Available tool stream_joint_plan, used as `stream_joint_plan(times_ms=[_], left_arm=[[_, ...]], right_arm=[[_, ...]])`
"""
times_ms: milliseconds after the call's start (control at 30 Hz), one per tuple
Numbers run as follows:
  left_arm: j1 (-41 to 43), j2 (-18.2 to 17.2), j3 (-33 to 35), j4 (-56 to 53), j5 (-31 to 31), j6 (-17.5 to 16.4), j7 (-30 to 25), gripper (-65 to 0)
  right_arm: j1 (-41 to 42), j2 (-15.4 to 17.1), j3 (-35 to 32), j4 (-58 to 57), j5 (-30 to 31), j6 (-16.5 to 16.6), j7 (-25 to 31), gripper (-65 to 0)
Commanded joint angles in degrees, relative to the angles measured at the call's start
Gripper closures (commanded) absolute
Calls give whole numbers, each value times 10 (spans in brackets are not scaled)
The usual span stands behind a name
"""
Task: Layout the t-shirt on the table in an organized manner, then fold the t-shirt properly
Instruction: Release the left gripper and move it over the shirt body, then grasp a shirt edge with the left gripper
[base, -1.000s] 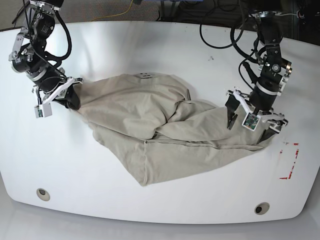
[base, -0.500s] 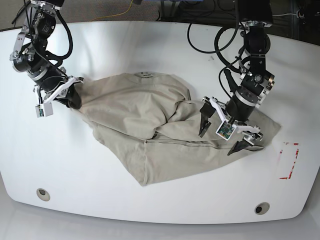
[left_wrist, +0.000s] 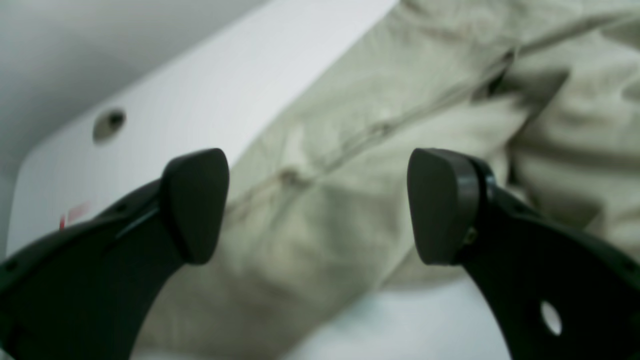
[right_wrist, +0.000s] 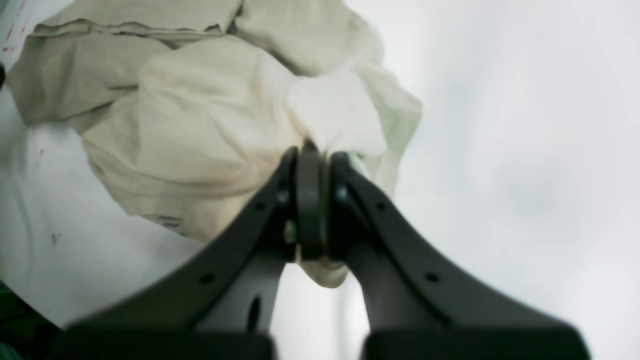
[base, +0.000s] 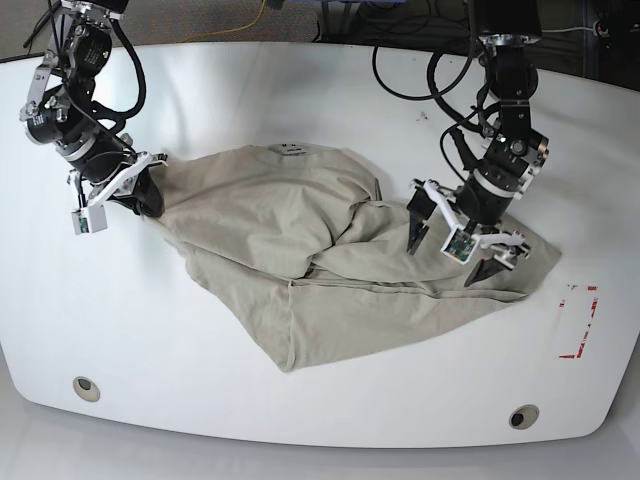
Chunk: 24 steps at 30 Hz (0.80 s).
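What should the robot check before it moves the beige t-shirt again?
1. Right end effector pinching the wrinkled beige cotton t-shirt: ok, shut on a bunched edge.
2. Left end effector ready to grab: ok, jaws wide apart over the cloth, holding nothing.
3. T-shirt spread flat: not ok, crumpled and folded over itself.
4. T-shirt fully on the glossy white table: not ok, one end is held up by the right end effector.
5. Left end effector touching the fabric: no.
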<state>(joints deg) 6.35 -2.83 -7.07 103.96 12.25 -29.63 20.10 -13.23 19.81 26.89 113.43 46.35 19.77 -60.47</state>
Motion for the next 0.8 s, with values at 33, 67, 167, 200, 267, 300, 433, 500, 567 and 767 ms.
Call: stream_joint_plan(times_ms=[33, 67, 167, 200, 267, 300, 433, 500, 567, 767], left_arm=[[9, -6, -39, 10, -3, 8, -12, -531], [15, -7, -51, 10, -3, 7, -13, -531], [31, -24, -74, 10, -4, 7, -14, -531], [34, -28, -76, 10, -4, 7, -14, -531], [40, -40, -78, 9, -4, 7, -13, -531], [42, -42, -79, 8, -4, 7, -13, -531], [42, -52, -82, -5, -2, 7, -11, -531], [42, -55, -82, -21, 0, 7, -11, -531], [41, -65, -82, -35, 0, 7, -11, -531], [37, -78, -77, -76, 0, 7, -11, -531]], right_arm=[[5, 9, 3, 8, 6, 3, 14, 0], [5, 9, 3, 8, 6, 3, 14, 0], [5, 9, 2, 8, 6, 3, 14, 0], [5, 8, 2, 8, 6, 3, 14, 0], [5, 8, 2, 8, 6, 3, 14, 0], [5, 8, 2, 8, 6, 3, 14, 0], [5, 8, 2, 8, 6, 3, 14, 0], [5, 8, 2, 8, 6, 3, 14, 0], [5, 8, 2, 8, 6, 3, 14, 0], [5, 7, 2, 8, 6, 3, 14, 0]])
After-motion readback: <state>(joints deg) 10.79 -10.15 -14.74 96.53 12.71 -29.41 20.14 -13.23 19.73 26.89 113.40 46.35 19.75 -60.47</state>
